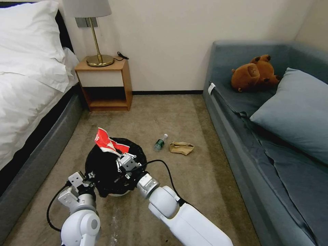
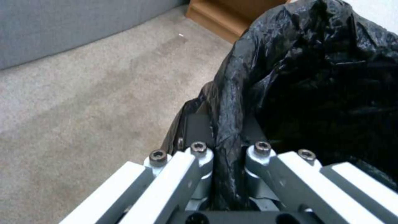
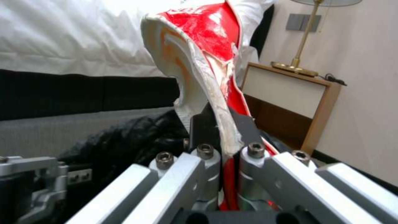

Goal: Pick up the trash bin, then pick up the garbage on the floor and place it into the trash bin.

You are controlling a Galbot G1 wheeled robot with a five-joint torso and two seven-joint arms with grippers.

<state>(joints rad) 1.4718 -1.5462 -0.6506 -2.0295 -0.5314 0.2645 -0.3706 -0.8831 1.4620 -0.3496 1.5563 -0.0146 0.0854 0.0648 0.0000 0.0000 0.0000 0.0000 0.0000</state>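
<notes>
Now, wrapper (image 1: 107, 141): crumpled red-white, lower-left of frame, over black-bagged trash bin (image 1: 102, 171).
right gripper (image 1: 123, 158): I pinch wrapper.
left gripper (image 1: 89, 176): I clamp bag rim.

Even, soft indoor light fills the room, with faint shadows on the carpet (image 1: 177, 116). The head view bends at its edges. Both wrist views are soft; glossy highlights show on the black bag (image 2: 315, 77).

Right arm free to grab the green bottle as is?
Probably not yet: the right gripper is shut on the red wrapper over the bin. The bottle lies on open carpet beside the paper bag, nothing blocking it.
</notes>
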